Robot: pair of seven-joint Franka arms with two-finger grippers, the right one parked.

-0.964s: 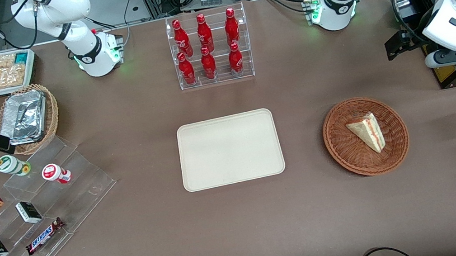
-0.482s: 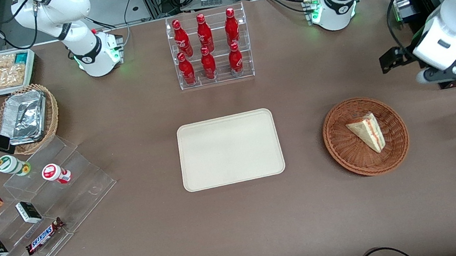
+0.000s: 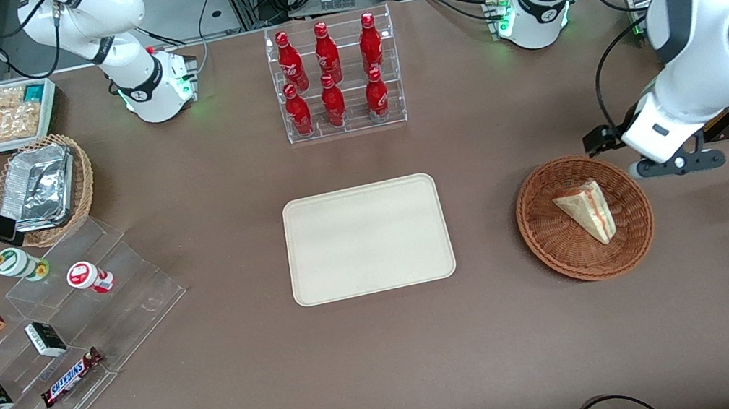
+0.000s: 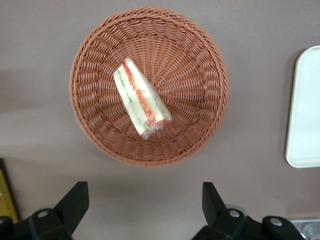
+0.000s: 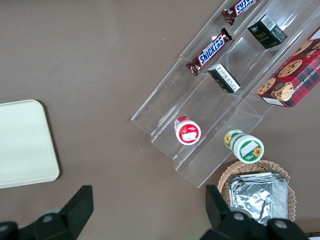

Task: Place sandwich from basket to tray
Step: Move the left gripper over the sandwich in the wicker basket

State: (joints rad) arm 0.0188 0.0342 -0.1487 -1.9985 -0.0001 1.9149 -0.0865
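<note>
While the left arm's white forearm slants down over the table, its gripper (image 4: 144, 207) hangs with the jaws spread wide and nothing between them, just off the rim of the basket (image 3: 545, 234) on the side toward the working arm's end of the table and a little farther from the front camera. Half a second ago the gripper was higher; it has since dropped almost straight down. Across the basket from the open jaws, well apart, lies the tray (image 3: 368, 239), bare. Closer to the jaws, the sandwich (image 3: 587, 208) rests in the basket, lying on its side, untouched by either finger.
</note>
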